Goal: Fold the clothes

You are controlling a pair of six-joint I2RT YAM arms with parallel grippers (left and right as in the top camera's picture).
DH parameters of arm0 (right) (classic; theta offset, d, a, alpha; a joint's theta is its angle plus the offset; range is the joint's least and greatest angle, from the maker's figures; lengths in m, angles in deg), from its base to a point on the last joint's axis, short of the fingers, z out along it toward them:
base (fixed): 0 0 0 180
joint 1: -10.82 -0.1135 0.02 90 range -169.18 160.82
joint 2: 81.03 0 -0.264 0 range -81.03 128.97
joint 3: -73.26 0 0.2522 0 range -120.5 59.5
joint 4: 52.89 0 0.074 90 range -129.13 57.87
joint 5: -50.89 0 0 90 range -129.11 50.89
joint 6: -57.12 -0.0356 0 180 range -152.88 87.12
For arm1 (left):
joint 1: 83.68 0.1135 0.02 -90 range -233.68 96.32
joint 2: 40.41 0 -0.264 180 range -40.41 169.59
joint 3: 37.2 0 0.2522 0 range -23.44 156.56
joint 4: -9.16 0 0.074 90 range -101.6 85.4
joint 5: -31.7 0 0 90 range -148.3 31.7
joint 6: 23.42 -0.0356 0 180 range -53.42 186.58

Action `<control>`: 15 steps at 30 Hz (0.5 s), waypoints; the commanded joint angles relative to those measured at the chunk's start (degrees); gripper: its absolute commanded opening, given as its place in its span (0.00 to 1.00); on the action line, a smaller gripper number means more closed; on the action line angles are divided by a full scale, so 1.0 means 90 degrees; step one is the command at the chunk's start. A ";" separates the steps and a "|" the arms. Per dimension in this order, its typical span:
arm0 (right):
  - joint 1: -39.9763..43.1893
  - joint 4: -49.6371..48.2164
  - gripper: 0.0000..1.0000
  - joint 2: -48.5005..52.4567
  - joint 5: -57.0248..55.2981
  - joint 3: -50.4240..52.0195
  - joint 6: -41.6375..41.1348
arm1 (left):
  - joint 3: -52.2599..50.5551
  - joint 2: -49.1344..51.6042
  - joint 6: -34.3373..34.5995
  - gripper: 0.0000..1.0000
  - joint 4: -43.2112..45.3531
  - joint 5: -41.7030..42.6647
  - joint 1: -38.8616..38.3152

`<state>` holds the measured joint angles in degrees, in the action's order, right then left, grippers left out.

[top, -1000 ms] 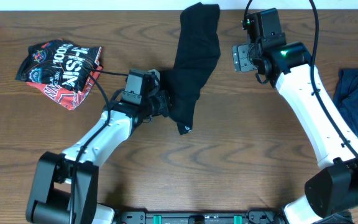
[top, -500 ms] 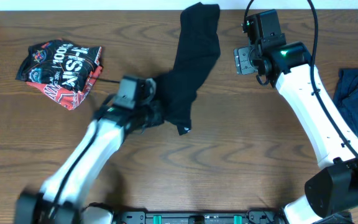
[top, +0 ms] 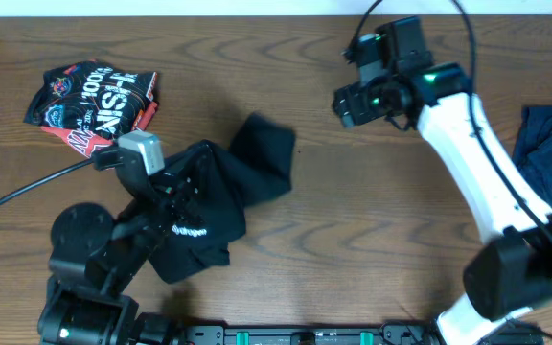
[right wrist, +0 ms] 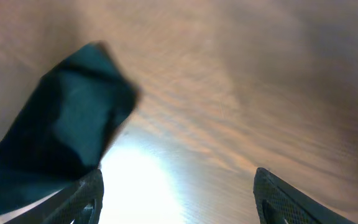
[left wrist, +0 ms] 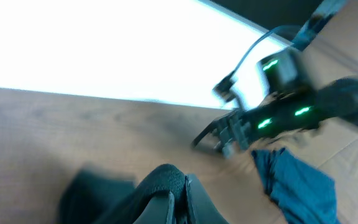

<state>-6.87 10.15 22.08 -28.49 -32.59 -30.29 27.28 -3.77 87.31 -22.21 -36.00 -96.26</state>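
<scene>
The large black garment (top: 247, 168) with small white lettering lies bunched at centre left of the table, lifted at its near end. My left gripper (top: 169, 195) is shut on a fold of it, and the left wrist view shows the black fabric (left wrist: 166, 177) pinched between the closed jaws. My right gripper (top: 348, 101) hovers above the table at the back right, open and empty, its fingers (right wrist: 86, 196) wide apart. The black garment (right wrist: 61, 137) lies to its left, apart from it. A red-black-white printed garment (top: 94, 101) lies at the back left. A navy-blue garment (top: 549, 158) lies at the right edge.
The wooden table (top: 372, 240) runs under everything. The navy garment (left wrist: 297, 186) and the right arm (left wrist: 278, 115) show in the left wrist view. The left arm's cable (top: 27, 187) trails to the left edge.
My left gripper has pulled the black garment from the back centre down and left toward the front, bunching it. My right gripper has shifted slightly left.
</scene>
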 commanded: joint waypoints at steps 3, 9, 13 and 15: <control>-0.0527 0.0073 0.76 0.0913 0.1090 0.0007 0.0493 | 0.0095 0.0041 -0.0107 0.06 0.0554 -0.0243 0.0022; -0.1042 0.0117 0.85 0.1508 0.1851 0.0007 0.1056 | 0.0182 0.0046 -0.0109 0.06 0.1576 -0.0736 0.0022; -0.1071 -0.0010 0.90 0.1433 0.1681 -0.0007 0.0901 | 0.0401 0.0136 -0.0107 0.06 0.2261 -0.1690 0.0087; -0.1032 -0.0138 0.91 0.1304 0.1710 -0.0007 0.0908 | 0.0532 0.0272 -0.0041 0.06 0.2577 -0.1700 0.0085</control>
<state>-16.84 9.73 36.17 -14.66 -32.46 -23.12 27.91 -2.02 87.33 -2.27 -46.01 -95.88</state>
